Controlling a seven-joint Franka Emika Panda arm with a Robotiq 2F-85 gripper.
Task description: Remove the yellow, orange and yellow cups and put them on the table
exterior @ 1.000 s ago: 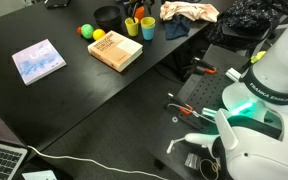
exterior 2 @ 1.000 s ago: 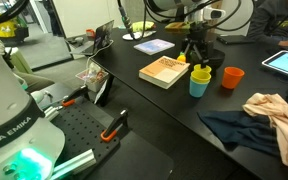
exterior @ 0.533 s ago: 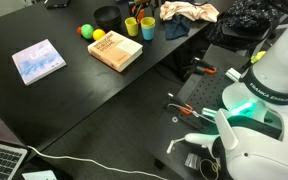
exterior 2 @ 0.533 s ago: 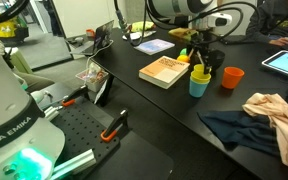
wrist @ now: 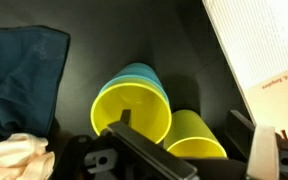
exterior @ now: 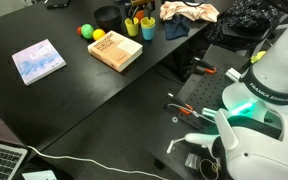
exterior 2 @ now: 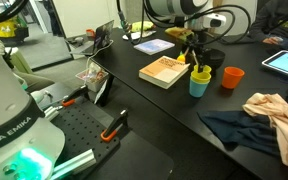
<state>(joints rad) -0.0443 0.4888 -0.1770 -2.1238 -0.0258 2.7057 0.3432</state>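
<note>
In an exterior view the tan book (exterior 2: 165, 71) lies close to the near edge of the black table (exterior 2: 154, 112); just right of it stands the blue cup (exterior 2: 199, 87), with the nested yellow cup (exterior 2: 200, 73) sitting inside it; the gripper (exterior 2: 200, 58) hangs directly over that pair; further right, a little apart, the orange cup (exterior 2: 231, 77) stands upright on the bench; in front of it, toward the near right-hand corner, lie a dark blue cloth (exterior 2: 239, 130) and a tan cloth (exterior 2: 279, 108). The wrist view looks into the nested yellow cup's mouth; the second yellow cup (wrist: 197, 133) sits close against its right side, whether touching I cannot tell; the jaws are spread wide, one fingertip (wrist: 122, 122) at the nested cup's rim and the other over by the book; they grip nothing.
</note>
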